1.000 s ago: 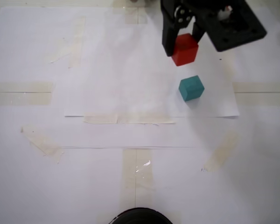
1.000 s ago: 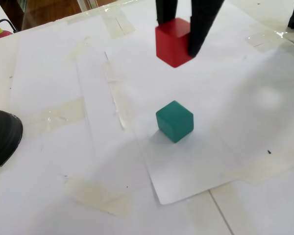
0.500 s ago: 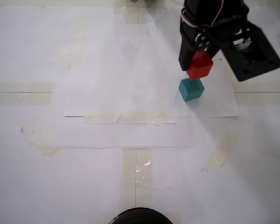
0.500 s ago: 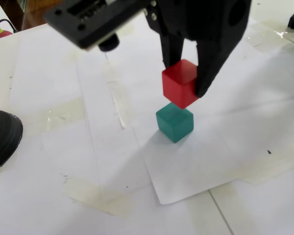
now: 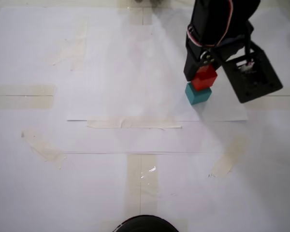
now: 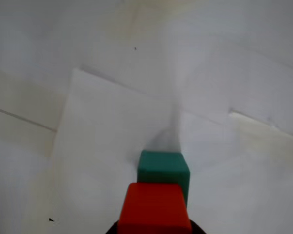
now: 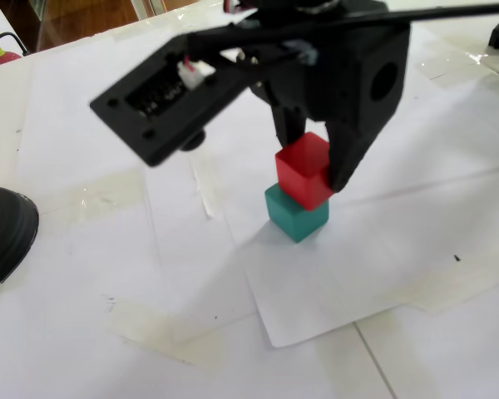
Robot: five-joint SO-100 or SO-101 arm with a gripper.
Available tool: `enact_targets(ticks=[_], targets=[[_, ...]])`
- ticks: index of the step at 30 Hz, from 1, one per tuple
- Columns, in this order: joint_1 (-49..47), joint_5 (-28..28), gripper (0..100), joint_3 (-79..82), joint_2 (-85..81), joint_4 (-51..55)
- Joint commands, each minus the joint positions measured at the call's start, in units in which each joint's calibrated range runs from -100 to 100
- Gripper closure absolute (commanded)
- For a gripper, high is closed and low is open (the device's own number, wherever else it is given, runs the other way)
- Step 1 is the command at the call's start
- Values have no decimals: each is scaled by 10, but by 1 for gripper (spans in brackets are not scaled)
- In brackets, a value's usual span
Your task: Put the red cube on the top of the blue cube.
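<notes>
The red cube (image 5: 204, 78) (image 7: 303, 170) (image 6: 154, 210) is held between the black fingers of my gripper (image 5: 201, 72) (image 7: 309, 162), which is shut on it. It sits right over the blue cube (image 5: 198, 94) (image 7: 295, 215) (image 6: 164, 169), a teal block on the white paper, and looks to be touching its top, tilted and offset a little. In the wrist view the red cube fills the bottom centre with the teal one just beyond it.
White paper sheets held by tape strips (image 5: 133, 123) cover the table (image 5: 87, 183). A dark rounded object (image 7: 4, 233) lies at the left edge of a fixed view and shows as a dark rounded object (image 5: 145, 224) at the bottom edge of the other fixed view.
The gripper has come down and forward with the red cube, from well behind and above the teal cube to directly on top of it.
</notes>
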Motion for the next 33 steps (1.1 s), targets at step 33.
enact_targets(ticks=[33], targets=[[28, 17, 85, -97, 16, -4]])
